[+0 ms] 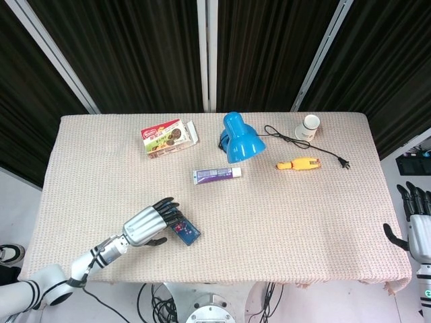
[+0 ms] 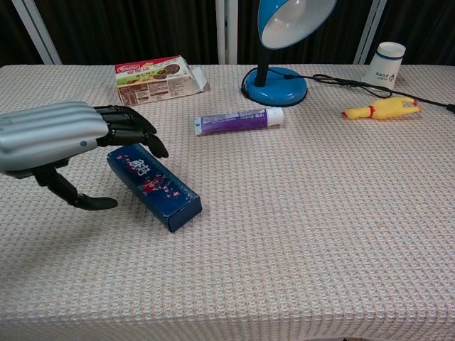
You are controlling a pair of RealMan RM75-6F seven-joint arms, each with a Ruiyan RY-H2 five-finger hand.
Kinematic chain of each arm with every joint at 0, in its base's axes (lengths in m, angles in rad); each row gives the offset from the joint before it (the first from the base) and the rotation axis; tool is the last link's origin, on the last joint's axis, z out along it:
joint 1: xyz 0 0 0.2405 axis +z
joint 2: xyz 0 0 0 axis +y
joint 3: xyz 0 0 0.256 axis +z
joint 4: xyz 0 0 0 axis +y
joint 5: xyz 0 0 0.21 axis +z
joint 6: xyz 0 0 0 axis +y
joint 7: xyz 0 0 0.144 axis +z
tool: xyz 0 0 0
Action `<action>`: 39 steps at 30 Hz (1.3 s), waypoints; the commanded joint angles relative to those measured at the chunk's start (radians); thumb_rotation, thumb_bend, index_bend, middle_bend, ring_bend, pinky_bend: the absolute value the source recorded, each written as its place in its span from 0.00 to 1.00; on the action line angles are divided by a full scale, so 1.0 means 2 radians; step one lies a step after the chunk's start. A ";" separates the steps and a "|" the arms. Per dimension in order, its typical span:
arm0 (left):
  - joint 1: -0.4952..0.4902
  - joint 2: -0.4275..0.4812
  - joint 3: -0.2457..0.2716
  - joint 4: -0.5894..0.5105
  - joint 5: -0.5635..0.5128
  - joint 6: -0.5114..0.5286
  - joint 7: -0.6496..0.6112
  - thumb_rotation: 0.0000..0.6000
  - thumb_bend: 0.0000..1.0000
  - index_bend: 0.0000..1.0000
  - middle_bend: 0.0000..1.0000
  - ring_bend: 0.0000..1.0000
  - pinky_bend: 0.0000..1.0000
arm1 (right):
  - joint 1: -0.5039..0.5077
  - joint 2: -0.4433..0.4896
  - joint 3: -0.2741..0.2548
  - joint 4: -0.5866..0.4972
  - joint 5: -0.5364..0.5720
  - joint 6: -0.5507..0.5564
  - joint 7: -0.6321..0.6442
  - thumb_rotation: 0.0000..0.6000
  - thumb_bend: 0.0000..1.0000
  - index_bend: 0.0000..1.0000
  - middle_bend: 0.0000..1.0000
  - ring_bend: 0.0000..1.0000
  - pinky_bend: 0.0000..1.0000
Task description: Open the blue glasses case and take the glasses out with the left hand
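left robot hand point(image 2: 53, 136) hovers spread over the far end of the blue glasses case point(image 2: 155, 186), which lies shut just under its fingers point(image 2: 135, 131) on the worktop point(image 2: 320, 213). a careless press could skid or spin the case instead of opening it.
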 commanded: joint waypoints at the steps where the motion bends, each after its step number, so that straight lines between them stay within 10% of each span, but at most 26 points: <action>1: -0.008 -0.008 0.002 0.010 -0.001 -0.002 -0.005 1.00 0.25 0.22 0.25 0.12 0.12 | 0.000 0.001 0.001 0.000 0.001 0.000 0.000 1.00 0.25 0.00 0.00 0.00 0.00; 39: -0.040 -0.034 0.022 0.046 -0.034 0.005 -0.010 1.00 0.29 0.22 0.30 0.12 0.11 | 0.003 -0.001 0.000 0.004 0.008 -0.010 0.001 1.00 0.25 0.00 0.00 0.00 0.00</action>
